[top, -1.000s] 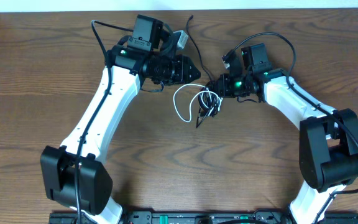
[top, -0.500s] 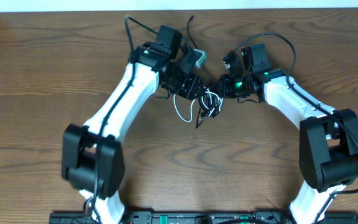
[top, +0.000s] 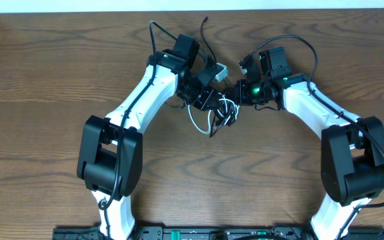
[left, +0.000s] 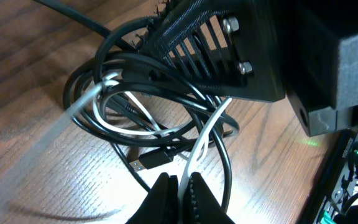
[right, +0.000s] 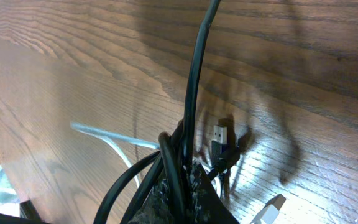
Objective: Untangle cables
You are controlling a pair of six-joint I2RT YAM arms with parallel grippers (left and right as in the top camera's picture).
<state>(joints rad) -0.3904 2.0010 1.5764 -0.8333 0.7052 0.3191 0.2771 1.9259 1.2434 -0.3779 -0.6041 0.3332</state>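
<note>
Left gripper [left: 179, 186]: pinched shut on white cable [left: 207, 134], lower centre. Right gripper [right: 178, 186]: clamped on black cable [right: 194, 81]. Step, likely: separating strands; next wants a gentle outward pull.

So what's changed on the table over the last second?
The left arm swung inward across the table to the tangle, and its jaws closed on the white cable. The right arm stayed put, jaws still shut on the black cable, and the tangle lies roughly where it was.
</note>
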